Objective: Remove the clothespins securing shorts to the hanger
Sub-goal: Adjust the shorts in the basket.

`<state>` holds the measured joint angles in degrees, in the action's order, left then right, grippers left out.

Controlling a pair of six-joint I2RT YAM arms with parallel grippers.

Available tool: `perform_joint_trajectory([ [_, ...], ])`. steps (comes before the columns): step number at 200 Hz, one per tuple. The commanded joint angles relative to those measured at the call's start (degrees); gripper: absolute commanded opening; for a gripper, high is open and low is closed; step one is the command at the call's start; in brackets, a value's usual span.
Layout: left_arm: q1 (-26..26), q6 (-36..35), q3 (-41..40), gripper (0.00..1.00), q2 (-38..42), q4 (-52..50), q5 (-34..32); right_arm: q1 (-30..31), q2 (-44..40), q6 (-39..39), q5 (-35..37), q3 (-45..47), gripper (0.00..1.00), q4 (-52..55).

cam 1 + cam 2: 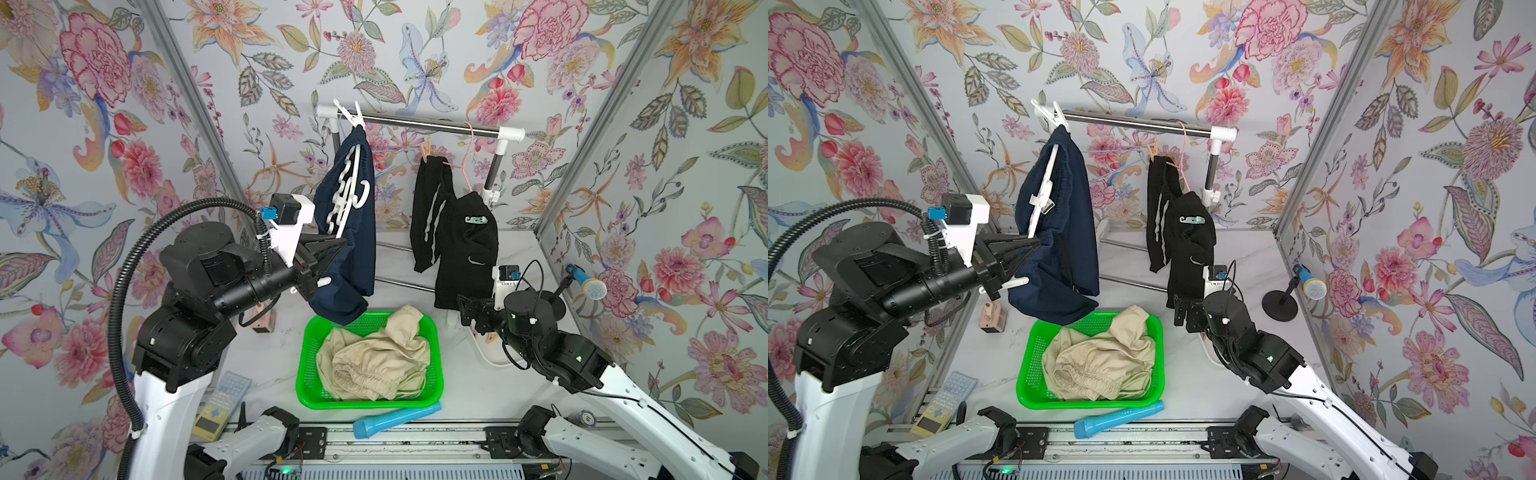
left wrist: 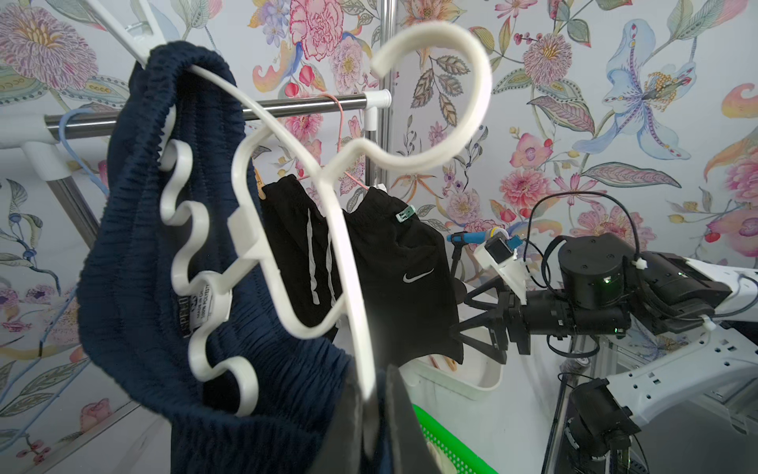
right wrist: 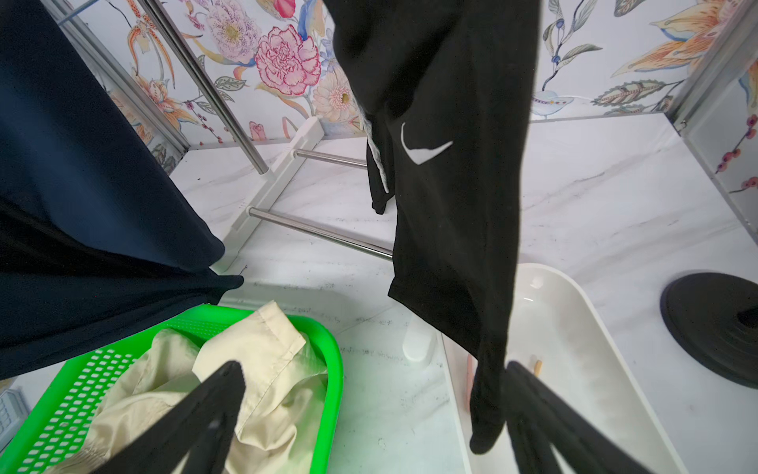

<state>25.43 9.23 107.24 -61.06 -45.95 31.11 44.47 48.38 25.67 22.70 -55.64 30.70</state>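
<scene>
In a top view the left gripper (image 1: 344, 242) grips the white hanger (image 1: 343, 187) carrying the navy shorts (image 1: 361, 232); their white clothespin (image 1: 353, 114) is well above it.
Left wrist view: the hanger's bar is pinched between the jaws.
Right wrist view: the right gripper (image 3: 375, 369) is spread wide, the hem of the black shorts (image 3: 451, 225) hangs between its fingers, and bare worktop (image 3: 594, 197) lies beyond.

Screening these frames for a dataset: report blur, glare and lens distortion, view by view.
Both top views: sharp, evenly lit, wide-angle lens splaying the frame posts. Left wrist view: white hanger washed bright, blurring where the left end effector pinches it. Right wrist view: right end effector with soft, defocused fingers; black shorts crisp.
</scene>
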Motion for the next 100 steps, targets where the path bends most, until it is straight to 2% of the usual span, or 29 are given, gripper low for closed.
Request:
perform_joint_trajectory([
  [1, -0.4, -3.9, 7.5, 0.0, 0.6, 2.0, 1.3, -0.3, 0.5, -1.2, -0.4, -2.0, 0.99, 0.5],
  [44, -0.3, -1.6, 9.4, 0.0, 0.6, 2.3, 6.4, -0.3, 0.2, -1.0, 2.5, -2.6, 0.99, 0.5],
  [100, -0.3, -0.4, 10.3, 0.0, -2.2, 4.6, 8.6, -0.3, -1.6, -0.3, 3.8, -1.8, 0.99, 0.6],
])
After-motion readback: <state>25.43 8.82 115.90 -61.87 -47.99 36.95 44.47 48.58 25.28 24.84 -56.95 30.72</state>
